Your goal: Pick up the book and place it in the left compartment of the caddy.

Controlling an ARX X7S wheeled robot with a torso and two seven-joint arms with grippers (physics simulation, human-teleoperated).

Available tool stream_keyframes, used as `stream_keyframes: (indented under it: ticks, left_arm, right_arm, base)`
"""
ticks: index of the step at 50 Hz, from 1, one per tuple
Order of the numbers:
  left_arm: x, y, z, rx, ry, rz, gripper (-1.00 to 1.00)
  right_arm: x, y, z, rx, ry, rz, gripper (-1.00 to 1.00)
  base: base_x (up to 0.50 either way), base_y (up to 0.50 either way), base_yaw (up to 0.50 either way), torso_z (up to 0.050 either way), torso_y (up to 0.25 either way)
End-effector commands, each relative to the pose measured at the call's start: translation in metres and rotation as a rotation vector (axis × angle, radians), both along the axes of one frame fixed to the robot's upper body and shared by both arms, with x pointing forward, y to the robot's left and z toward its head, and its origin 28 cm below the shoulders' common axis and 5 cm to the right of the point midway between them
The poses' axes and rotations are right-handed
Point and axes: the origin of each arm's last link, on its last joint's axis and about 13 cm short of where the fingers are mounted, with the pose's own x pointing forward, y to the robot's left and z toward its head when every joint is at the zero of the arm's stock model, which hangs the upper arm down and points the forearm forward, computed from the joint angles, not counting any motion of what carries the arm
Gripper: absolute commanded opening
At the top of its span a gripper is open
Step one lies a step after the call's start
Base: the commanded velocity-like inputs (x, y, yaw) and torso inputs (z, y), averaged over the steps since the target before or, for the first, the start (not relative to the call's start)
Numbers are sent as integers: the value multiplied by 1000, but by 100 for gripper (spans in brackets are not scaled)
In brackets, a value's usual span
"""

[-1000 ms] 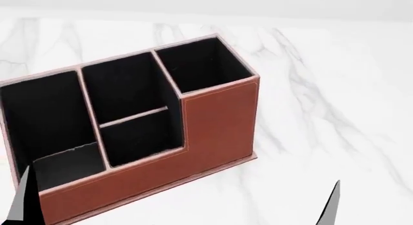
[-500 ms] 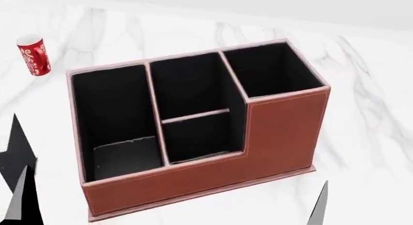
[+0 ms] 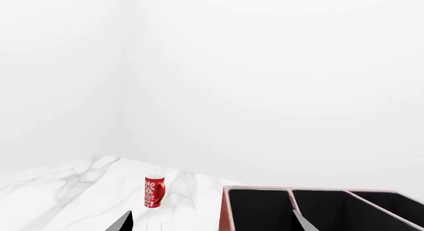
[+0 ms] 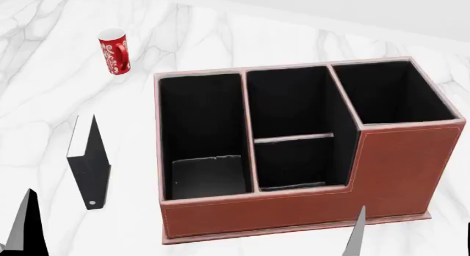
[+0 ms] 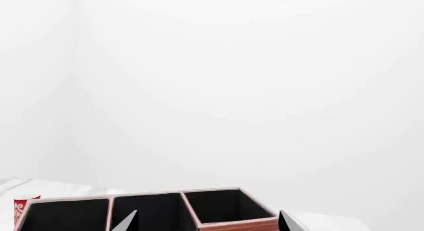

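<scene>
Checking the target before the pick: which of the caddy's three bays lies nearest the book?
The left compartment of the caddy: long and undivided, it is on the side facing the book. The middle bay has a crossbar; the squarish bay is farthest.

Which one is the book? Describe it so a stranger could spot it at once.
Start at the big reddish-brown caddy on the white marble table. Just off its left end, apart from it, stands the book, upright on the table. It is thin and black with white page edges and a small round white mark low on its spine, unlike the red patterned mug farther back.
</scene>
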Motion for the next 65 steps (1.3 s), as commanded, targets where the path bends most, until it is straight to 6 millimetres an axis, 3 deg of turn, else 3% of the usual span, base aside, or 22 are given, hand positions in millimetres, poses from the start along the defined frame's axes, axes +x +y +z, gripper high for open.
stream_keyframes:
  ticks: [1,31,65]
  left_arm:
    - [-1,0,1,-1,-1,1,100]
    - [0,0,1,-2,-1,3,100]
    - [0,1,1,-3,-2,3,100]
  right_arm:
    - [0,1,0,-4,0,9,100]
    - [1,2,1,6,-27,24,100]
    - [3,0,-1,31,9,-10,100]
  base:
    - [0,0,500,0,0]
    - [1,0,500,0,0]
    - [94,-144,0,0,0]
